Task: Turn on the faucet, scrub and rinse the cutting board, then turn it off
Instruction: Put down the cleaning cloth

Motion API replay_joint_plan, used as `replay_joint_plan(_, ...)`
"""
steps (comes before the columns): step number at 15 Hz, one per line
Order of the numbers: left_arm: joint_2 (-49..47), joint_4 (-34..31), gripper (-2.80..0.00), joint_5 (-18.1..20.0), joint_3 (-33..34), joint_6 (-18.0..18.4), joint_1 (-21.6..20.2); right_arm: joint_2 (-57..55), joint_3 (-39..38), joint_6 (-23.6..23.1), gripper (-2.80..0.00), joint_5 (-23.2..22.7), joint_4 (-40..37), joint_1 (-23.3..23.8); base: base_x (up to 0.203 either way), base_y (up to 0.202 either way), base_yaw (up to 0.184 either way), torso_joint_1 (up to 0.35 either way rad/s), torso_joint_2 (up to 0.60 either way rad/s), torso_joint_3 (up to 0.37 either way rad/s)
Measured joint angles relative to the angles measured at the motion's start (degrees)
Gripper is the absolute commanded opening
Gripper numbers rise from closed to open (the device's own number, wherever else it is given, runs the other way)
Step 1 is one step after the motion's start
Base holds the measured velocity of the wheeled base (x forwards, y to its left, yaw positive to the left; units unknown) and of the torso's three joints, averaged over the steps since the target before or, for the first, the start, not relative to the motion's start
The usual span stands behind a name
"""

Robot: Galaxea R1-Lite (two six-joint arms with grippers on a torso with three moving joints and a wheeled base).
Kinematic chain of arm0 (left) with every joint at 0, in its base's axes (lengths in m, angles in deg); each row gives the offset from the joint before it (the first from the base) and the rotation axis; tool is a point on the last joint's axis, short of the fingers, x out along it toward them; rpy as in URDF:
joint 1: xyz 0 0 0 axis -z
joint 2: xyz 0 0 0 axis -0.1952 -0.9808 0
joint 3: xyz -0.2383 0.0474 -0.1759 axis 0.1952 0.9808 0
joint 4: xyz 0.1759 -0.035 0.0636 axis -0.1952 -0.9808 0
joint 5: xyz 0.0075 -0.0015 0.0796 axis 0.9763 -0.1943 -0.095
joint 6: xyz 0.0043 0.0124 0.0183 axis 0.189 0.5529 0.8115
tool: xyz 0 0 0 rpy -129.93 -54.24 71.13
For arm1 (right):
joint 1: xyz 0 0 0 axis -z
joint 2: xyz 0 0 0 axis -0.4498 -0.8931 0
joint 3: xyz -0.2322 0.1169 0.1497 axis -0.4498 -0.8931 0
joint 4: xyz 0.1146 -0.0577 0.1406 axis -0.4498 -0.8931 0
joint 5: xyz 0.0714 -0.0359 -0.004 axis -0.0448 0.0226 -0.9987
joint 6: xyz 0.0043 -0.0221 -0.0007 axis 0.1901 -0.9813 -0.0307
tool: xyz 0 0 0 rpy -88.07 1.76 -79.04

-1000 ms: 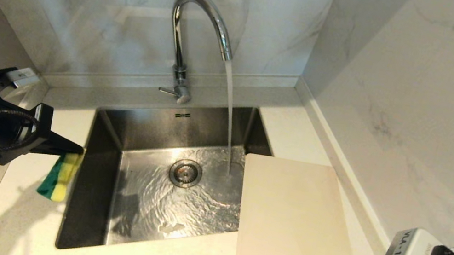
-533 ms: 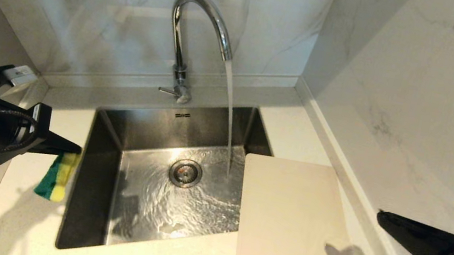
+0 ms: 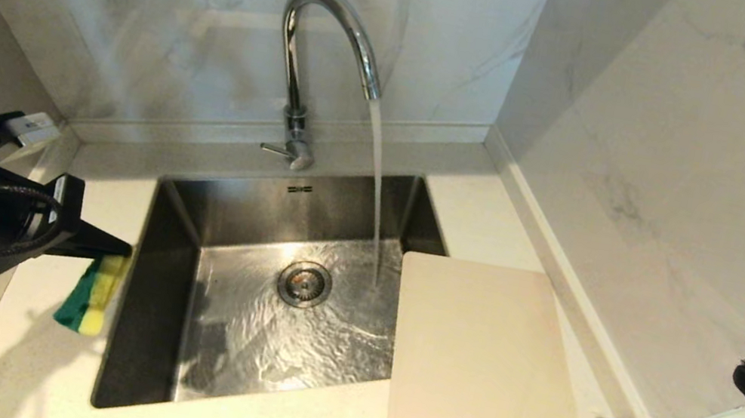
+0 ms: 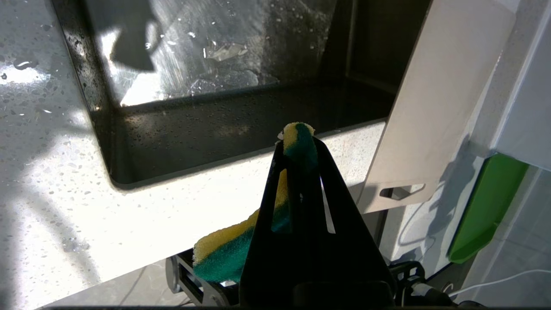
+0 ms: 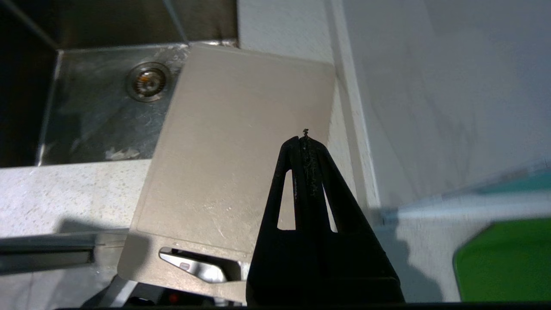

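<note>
Left gripper [image 3: 124, 248]: left of the sink, above the counter beside the sink's left rim; its fingers are clamped on a green-and-yellow sponge [image 3: 91, 293] that hangs down from the tips.
Sink [image 3: 175, 220]: steel basin sunk in a pale counter [image 3: 33, 348], with a round drain [image 3: 304, 283] in its wet floor.
Faucet [image 3: 315, 53]: behind the sink at the back rim, chrome gooseneck, side lever at its base pointing left; water [image 3: 376, 187] runs from the spout to the sink floor, just right of the drain.
Cutting board [image 3: 484, 378]: flat on the counter right of the sink, its left edge overhanging the sink's right rim; well apart from the left gripper, across the whole sink.
Right gripper [image 3: 742, 375]: right of the sink, past the board's right edge and raised off the counter; fingers pressed together, nothing between them.
Left wrist view only: the sponge [image 4: 241, 241] pinched between the black fingers, and the board's handle slot [image 4: 400, 189] at its near end.
Right wrist view only: the right gripper's tips [image 5: 305, 140] closed over the board [image 5: 232, 150], near its right edge.
</note>
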Motion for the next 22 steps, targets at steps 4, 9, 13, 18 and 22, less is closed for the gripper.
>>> replay_joint_plan(4,0.00,0.02,-2.80,0.11,0.22,0.00,-0.06,1.33,-2.90,3.15,-2.80,-0.16,0.17,5.69,0.000,0.000,0.000,0.000,0.00,0.000)
replay_joint_plan(9,0.11,0.37,-2.80,0.40,1.24,0.02,-0.04,8.54,-8.21,2.05,-2.80,-0.23,-0.86,9.76,0.000,0.000,0.000,0.000,0.00,0.000)
replay_joint_plan(13,0.11,0.46,-2.80,0.44,1.31,-0.02,0.02,19.29,-14.24,-1.03,-2.80,1.84,-7.37,9.99,0.000,0.000,0.000,0.000,0.00,0.000)
replay_joint_plan(18,0.02,0.45,-2.80,0.61,1.44,-0.17,0.00,26.75,-21.42,-1.35,-2.80,11.04,-10.98,10.01,0.000,0.000,0.000,0.000,0.00,0.000)
replay_joint_plan(22,-0.17,0.63,-2.80,0.84,1.73,-0.17,0.02,30.19,-25.35,-1.51,-2.80,9.99,-10.96,10.01,0.000,0.000,0.000,0.000,0.00,0.000)
